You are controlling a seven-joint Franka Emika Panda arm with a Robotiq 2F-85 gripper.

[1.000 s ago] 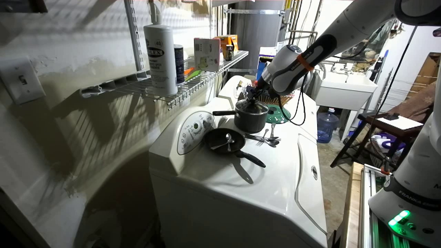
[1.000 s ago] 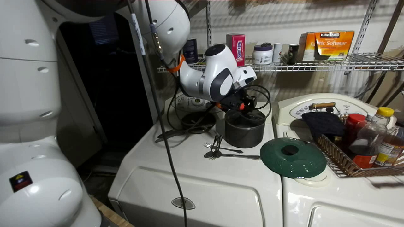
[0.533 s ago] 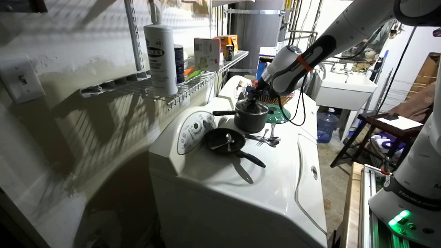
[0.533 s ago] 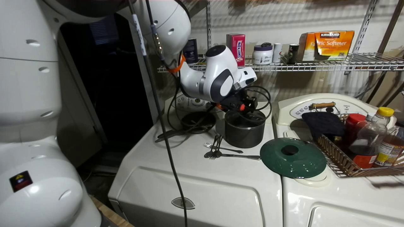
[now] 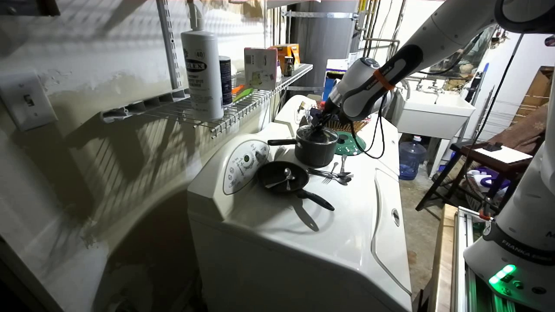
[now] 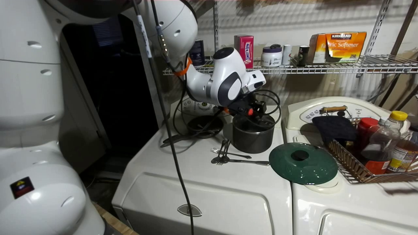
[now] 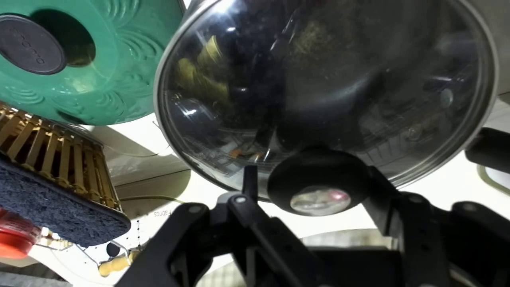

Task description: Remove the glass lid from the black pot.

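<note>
The black pot [image 5: 315, 154] stands on the white machine and also shows in an exterior view [image 6: 253, 140]. The glass lid [image 7: 318, 79] lies on it, its dark round knob [image 7: 318, 179] sticking up towards my gripper. The lid also shows in an exterior view [image 5: 325, 136]. My gripper [image 7: 312, 171] is open, with its fingers on either side of the knob. The left finger [image 7: 250, 181] stands apart from the knob with a narrow gap. The right finger [image 7: 383, 185] overlaps the knob's edge; whether it touches cannot be told. In both exterior views the fingertips are small and dark over the lid.
A black frying pan [image 5: 282, 180] with spoons lies beside the pot. Loose cutlery [image 6: 225, 158] lies in front of it. A green lid [image 6: 303, 169] and a basket [image 6: 346, 163] with bottles are alongside. A wire shelf [image 6: 326, 69] runs behind, above the gripper. The pot's handle [image 5: 282, 142] points towards the wall.
The arm's wrist has moved very slightly over the pot. The pot, lid and other things have not moved.
</note>
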